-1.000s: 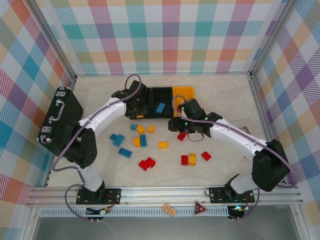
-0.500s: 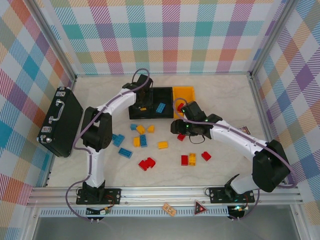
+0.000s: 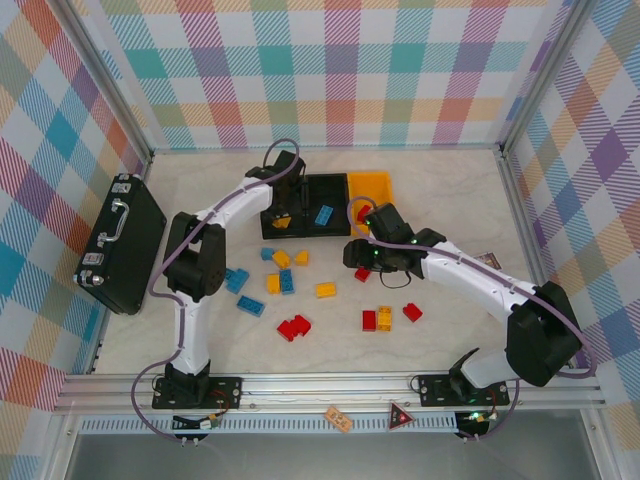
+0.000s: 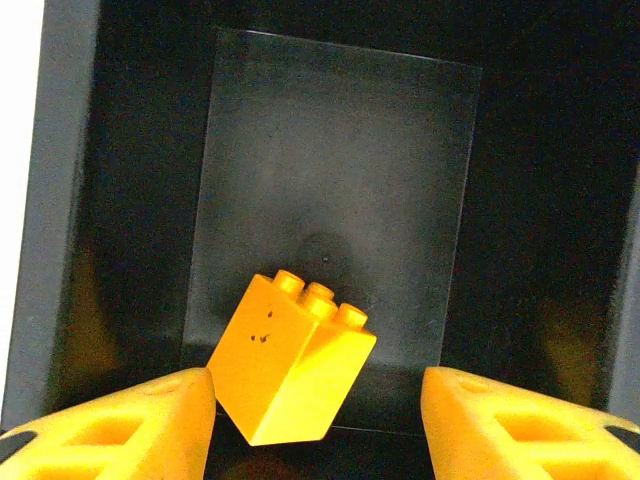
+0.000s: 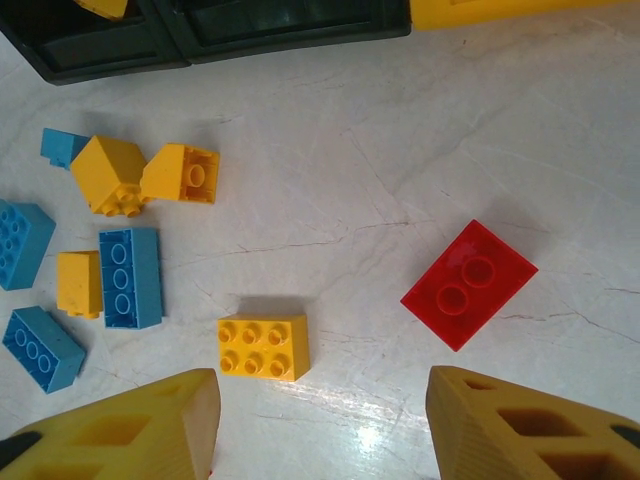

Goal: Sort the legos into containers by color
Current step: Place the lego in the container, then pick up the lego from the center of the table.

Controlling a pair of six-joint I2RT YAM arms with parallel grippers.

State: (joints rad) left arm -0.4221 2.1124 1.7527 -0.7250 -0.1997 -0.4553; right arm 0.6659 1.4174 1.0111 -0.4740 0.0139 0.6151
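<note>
My left gripper [image 4: 318, 428] hangs open over the left black bin [image 3: 272, 228]. A yellow brick [image 4: 290, 360] sits tilted inside the bin, close to the left finger [image 4: 110, 425] and well clear of the right one. The middle black bin [image 3: 325, 192] holds a blue brick [image 3: 321, 214]; beside it is the yellow-orange bin [image 3: 367, 186]. My right gripper [image 5: 320, 420] is open above the table, with a red brick [image 5: 468, 283] and a yellow six-stud brick [image 5: 264, 347] lying ahead of its fingers.
Loose blue bricks [image 3: 250, 305], yellow bricks [image 3: 282, 259] and red bricks [image 3: 293, 327] are scattered across the table's middle. A black briefcase [image 3: 122, 243] lies at the left edge. Metal frame rails border the table on both sides.
The left arm swung its elbow in and reached over the left black bin; its yellow brick now shows lower in the bin. The right gripper shifted slightly beside the red brick.
</note>
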